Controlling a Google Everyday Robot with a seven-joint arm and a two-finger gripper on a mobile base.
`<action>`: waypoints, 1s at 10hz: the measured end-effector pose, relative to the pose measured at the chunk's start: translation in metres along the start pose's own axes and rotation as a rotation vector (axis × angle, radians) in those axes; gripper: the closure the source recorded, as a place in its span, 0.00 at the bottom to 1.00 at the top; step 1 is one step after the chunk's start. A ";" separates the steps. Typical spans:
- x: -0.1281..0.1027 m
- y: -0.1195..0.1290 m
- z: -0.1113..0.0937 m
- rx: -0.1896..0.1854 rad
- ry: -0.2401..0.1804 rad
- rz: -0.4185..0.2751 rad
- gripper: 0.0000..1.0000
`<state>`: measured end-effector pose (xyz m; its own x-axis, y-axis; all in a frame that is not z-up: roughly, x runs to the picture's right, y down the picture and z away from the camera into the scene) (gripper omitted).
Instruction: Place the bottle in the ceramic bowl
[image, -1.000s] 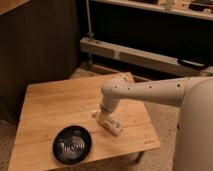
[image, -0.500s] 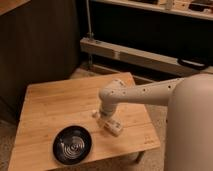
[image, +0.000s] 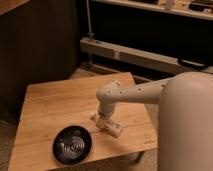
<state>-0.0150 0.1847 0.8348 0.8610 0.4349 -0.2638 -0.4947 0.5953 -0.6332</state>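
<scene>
The black ceramic bowl (image: 72, 145) with pale rings inside sits near the front edge of the wooden table (image: 55, 102). The whitish bottle (image: 113, 128) lies on its side on the table, just right of the bowl. My gripper (image: 101, 119) points down from the white arm (image: 135, 92) and sits right over the bottle's middle, low over the table. The bottle is outside the bowl, a short gap from its rim.
The table's front edge runs close in front of the bowl, and its right edge (image: 145, 120) is near the bottle. A dark shelf unit with a pale rail (image: 130, 55) stands behind the table. My arm's large white body (image: 187, 125) fills the right.
The arm's white body has swung closer and fills more of the right side. The gripper has come down lower at the bottle, which still lies in the same spot. The bowl has not moved.
</scene>
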 end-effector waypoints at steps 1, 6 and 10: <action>-0.002 0.002 0.002 -0.011 0.005 -0.001 0.72; -0.037 0.014 -0.037 -0.126 -0.160 0.035 1.00; -0.097 0.054 -0.123 -0.320 -0.540 0.071 1.00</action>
<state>-0.1103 0.0918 0.7366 0.6048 0.7955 0.0382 -0.4167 0.3570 -0.8360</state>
